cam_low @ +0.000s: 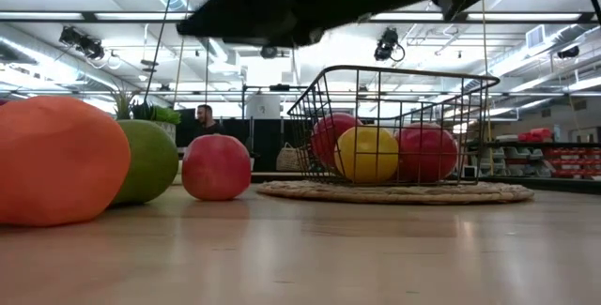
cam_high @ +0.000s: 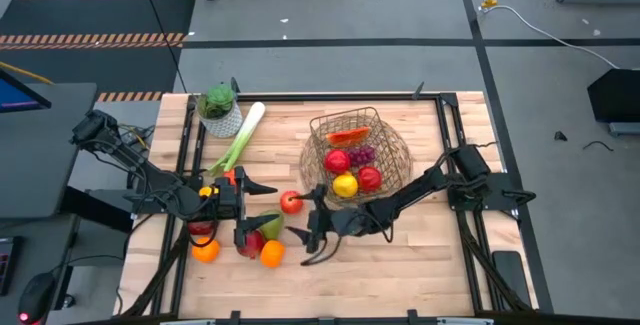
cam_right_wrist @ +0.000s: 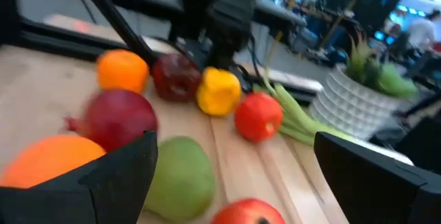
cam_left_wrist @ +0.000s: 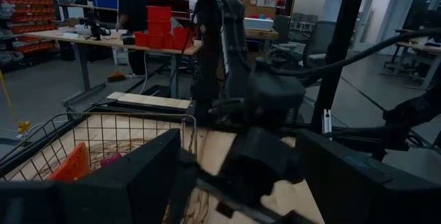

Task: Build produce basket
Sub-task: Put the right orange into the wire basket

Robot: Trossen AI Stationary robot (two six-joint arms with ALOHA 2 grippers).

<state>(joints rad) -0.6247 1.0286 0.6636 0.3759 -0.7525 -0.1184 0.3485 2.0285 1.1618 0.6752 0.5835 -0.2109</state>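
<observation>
Several fruits loose on surface (cam_high: 420,265) beside basket (cam_high: 392,173), right end effector (cam_high: 310,233) spread wide facing them (cam_right_wrist: 180,176), seemingly for next pick, left end effector (cam_high: 243,208) part open, empty.

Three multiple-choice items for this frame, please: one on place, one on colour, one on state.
1. Where is the leek?
A. in the basket
B. on the table, by the plant pot
C. in a gripper

2. What colour is the fruit between the two red ones in the basket?
A. yellow
B. purple
C. white

3. How is the right gripper?
A. shut on an apple
B. open, empty
C. inside the basket

B: it lies beside the pot.
A: the low view shows it yellow.
B: its fingers stand wide apart.
</observation>
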